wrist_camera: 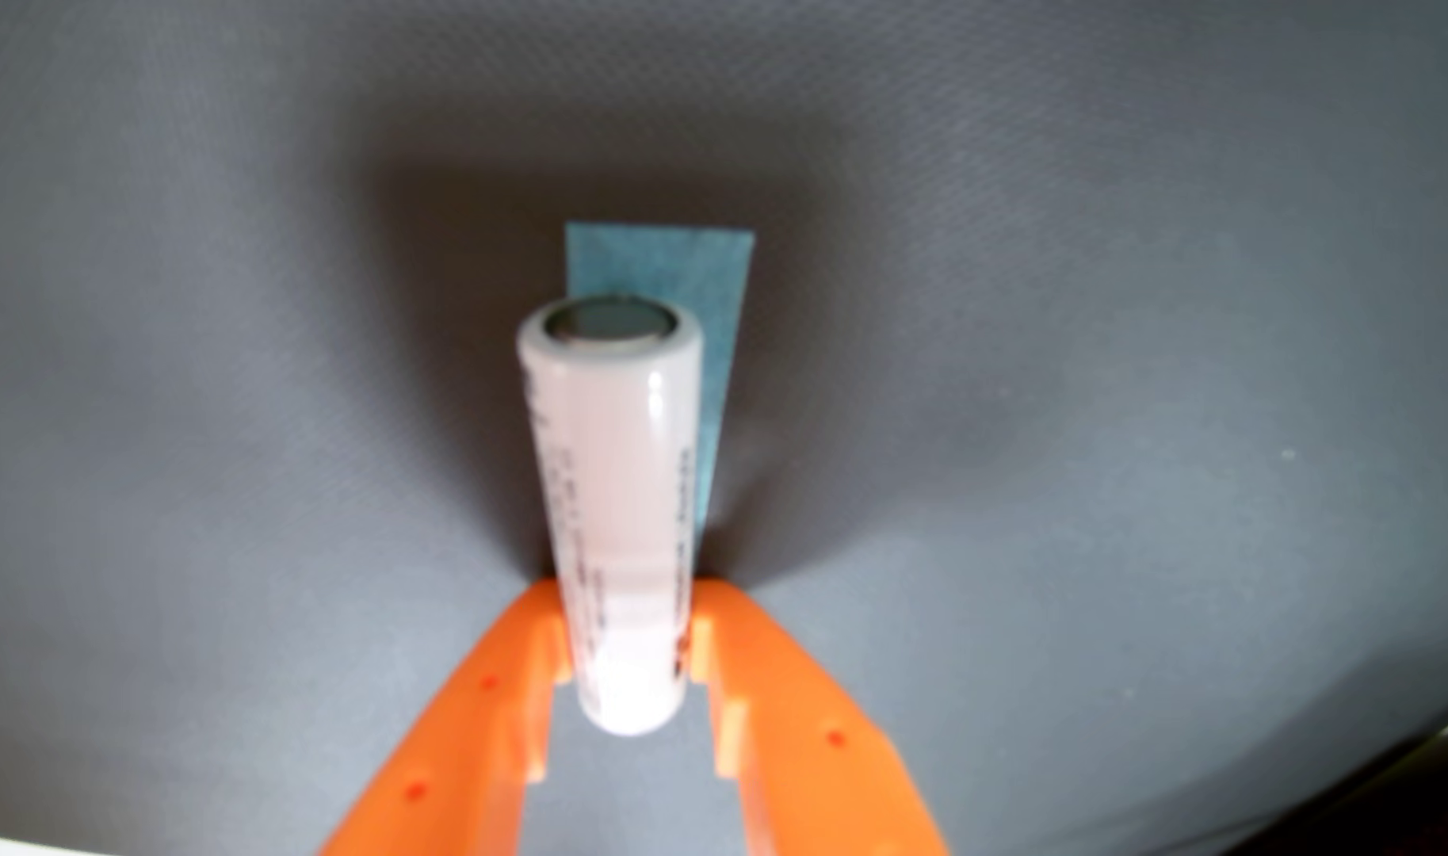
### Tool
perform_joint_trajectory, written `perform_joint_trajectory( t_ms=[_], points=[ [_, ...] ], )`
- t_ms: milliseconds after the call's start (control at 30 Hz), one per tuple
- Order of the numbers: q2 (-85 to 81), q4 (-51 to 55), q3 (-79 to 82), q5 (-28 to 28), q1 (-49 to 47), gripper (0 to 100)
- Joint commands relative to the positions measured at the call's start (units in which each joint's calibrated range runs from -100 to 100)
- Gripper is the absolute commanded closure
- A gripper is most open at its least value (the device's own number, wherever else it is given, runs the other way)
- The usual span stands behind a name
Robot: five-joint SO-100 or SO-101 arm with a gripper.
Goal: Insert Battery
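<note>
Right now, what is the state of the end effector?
End effector: closed on the white battery, held near one end.

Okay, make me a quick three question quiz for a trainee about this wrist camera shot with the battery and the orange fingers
1. True or false: the gripper is shut on the battery, one orange finger on each side of it.
2. Multiple choice: what lies on the grey mat behind the battery? A) a red cup B) a blue tape strip C) a metal tray
3. Fill in: the battery's wrap is pale, and its far end shows a dark flat ______ face.

Key: 1 true. 2 B. 3 round.
</note>
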Motion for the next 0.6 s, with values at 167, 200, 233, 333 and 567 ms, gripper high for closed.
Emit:
perform_joint_trajectory(
  t_ms=[167,200,233,333,567],
  points=[
    [-0.13,2.37,-6.98,-5.02,-0.52,98],
    [-0.21,3.98,-8.06,-5.63,-0.63,98],
    [-0.21,5.42,-9.23,-6.30,-0.75,98],
    [-0.21,7.54,-11.66,-7.49,-1.70,98],
    [-0.21,8.13,-11.66,-9.44,-8.07,98]
  ],
)
